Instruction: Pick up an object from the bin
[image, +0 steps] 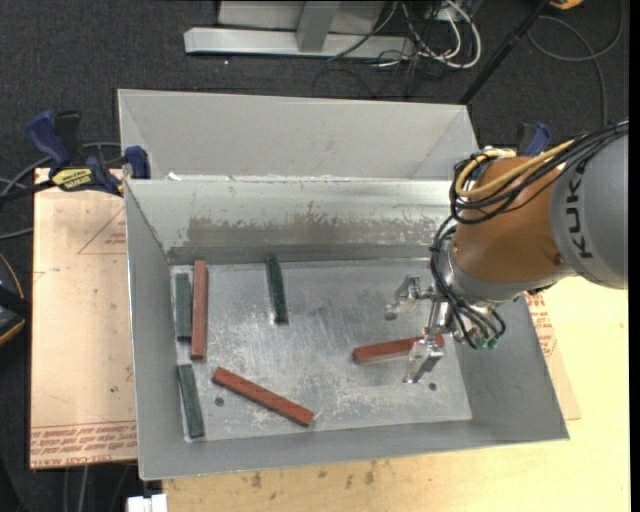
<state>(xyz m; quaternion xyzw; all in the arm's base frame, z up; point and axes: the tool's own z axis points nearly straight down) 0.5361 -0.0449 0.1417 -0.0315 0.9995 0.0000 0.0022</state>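
Grey metal bin (300, 210), six bars loose on the floor, none heaped. Hand (412, 335) sits low in the right part of the bin, a little toward the near wall, and is open: one metal finger (405, 296) points toward the far wall, the other toward the near wall, well apart. Under it lies a red-brown bar (382, 351), flat on the floor. Its long axis runs nearly left to right, with the right end tipped slightly toward the far wall. That right end disappears beneath the hand, close against the near-side finger; the left end sticks out toward the bin's middle. So the bar reaches about as far right of the fingertips as left, and the line between the fingers runs roughly across the bar's length, which suits a closing grip. Judgement: the fingertips are over the bar's middle rather than its end, so a grasp here is less likely to tilt or slip. Other bars are well apart: a dark green bar (276, 290) by the far wall, a diagonal red-brown bar (262, 396) near the near wall, and three bars along the left wall.
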